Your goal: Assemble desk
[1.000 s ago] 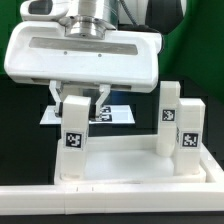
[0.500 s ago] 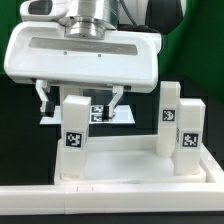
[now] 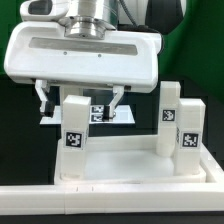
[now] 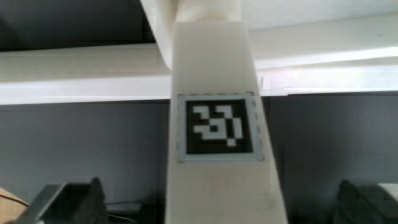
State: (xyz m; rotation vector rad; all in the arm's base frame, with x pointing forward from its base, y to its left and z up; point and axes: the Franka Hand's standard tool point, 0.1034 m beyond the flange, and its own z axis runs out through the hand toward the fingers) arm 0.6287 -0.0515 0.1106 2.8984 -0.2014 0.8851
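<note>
The white desk top (image 3: 125,160) lies flat with four square legs standing up in its corner sockets. In the exterior view the near left leg (image 3: 73,135) stands under my gripper (image 3: 80,100). The gripper is open, with one finger on each side of the leg's top and a gap between each finger and the leg. Two other legs (image 3: 190,135) (image 3: 169,108) stand at the exterior view's right. In the wrist view the same leg (image 4: 217,120) with its tag runs up the middle, and my gripper (image 4: 222,205) straddles it with dark fingers (image 4: 71,200) well apart.
The marker board (image 3: 125,113) lies on the black table behind the left leg. A long white border bar (image 3: 110,200) runs along the front. The gripper's wide white body (image 3: 85,55) hangs over the left half of the desk.
The fingers were close against the near left leg a second ago and have spread wide, letting go of it. The leg stays upright in its socket. Nothing has changed in the last half second.
</note>
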